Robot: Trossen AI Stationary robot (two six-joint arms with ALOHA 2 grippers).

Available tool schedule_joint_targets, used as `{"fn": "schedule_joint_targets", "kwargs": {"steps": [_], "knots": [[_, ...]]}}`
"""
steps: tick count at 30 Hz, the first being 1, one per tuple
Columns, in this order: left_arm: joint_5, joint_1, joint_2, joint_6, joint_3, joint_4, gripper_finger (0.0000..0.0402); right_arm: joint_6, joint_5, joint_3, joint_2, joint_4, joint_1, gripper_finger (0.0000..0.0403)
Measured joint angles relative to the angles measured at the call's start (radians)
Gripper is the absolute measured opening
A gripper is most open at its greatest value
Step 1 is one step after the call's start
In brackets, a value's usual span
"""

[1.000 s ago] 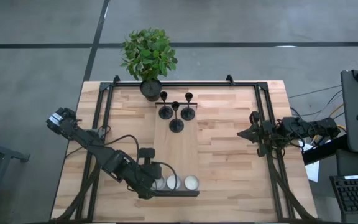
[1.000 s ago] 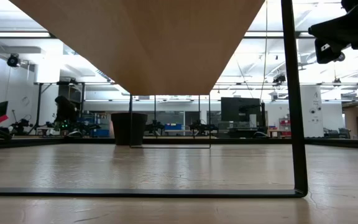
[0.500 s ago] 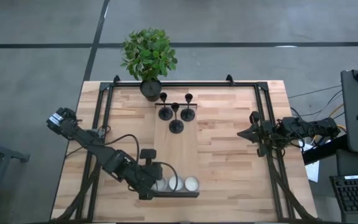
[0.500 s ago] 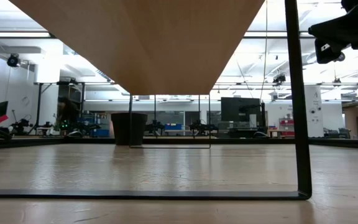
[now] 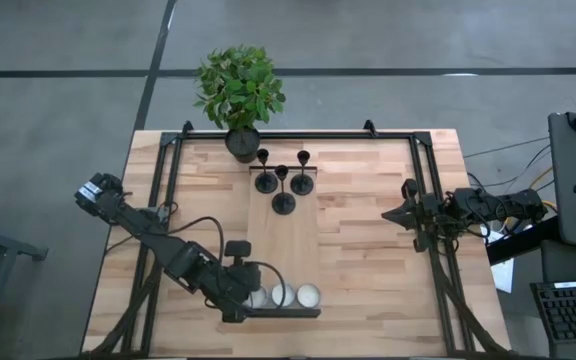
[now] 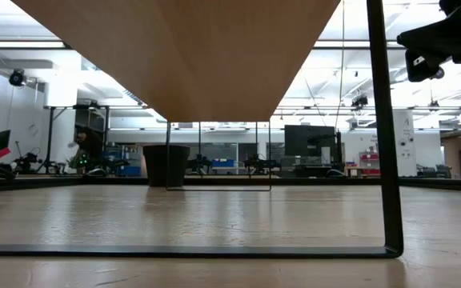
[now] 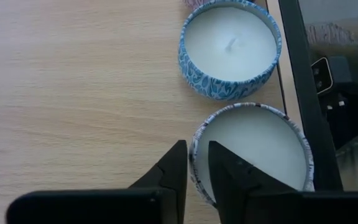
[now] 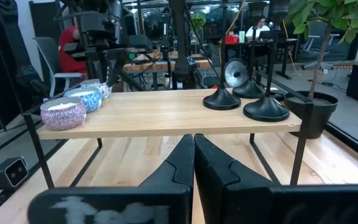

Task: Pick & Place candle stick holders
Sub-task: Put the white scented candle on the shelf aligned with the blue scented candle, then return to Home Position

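Hardly changed since the earlier frames: left arm shifted a trace along the near edge of the raised plank, with the plank's dark leg sliding slightly sideways in the low view; holders and right arm unmoved. Left pincer (image 7: 191, 177) at the plank's near left corner, nearly shut, fingers straddling the rim of the nearest tealight tin (image 7: 253, 152), one inside, one outside; a blue-patterned candle tin (image 7: 230, 46) just beyond it. Right pincer (image 8: 193, 163) parked at the right edge of the bench (image 5: 368, 250), closed on nothing, pointing inward toward the plank. Three black candle stick holders (image 5: 283, 180) clustered at the far end of the plank (image 5: 298, 250), standing upright on disc bases, stems vertical, just in front of the potted plant (image 5: 240, 95); two side by side at the back, one nearer the middle. Key relation, as a judgement: holders well apart from the left pincer, the whole length of the plank away, and to the inner, far side of the right pincer, which appears the nearer and already faces them in its wrist view. Upright stems likely call for a sideways grip across the stem, with tight spacing risking a knock to a neighbour.
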Motion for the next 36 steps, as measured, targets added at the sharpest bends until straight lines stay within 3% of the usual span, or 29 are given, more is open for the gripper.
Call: {"fn": "schedule_joint_targets", "kwargs": {"steps": [6,12,16,20,25,31,36], "knots": [[-0.003,0.001,-0.031,0.033,0.0,-0.004,0.0092,0.0,0.0,0.0,0.0,0.0,0.0,0.0008],[-0.057,0.0,-0.102,0.057,0.0,-0.022,0.0097,0.0,0.0,0.0,0.0,0.0,0.0,0.0008],[-0.172,-0.003,-0.149,0.059,-0.034,-0.075,0.0078,0.0,0.0,0.0,0.0,0.0,0.0,0.0008],[-0.213,0.0,-0.209,0.071,-0.12,-0.045,0.0025,0.0,0.0,0.0,0.0,0.0,0.0,0.0008],[-0.212,0.002,-0.314,0.197,-0.294,0.196,0.0008,0.0,0.0,0.0,0.0,0.0,0.0,0.0008],[-0.188,0.018,-0.502,0.43,-0.602,0.561,0.0003,0.0,0.0,0.0,0.0,0.0,0.0,0.0008],[-0.058,0.053,-0.706,0.484,-0.846,0.797,0.0002,0.0,0.0,0.0,0.0,0.0,0.0,0.0008]]}}
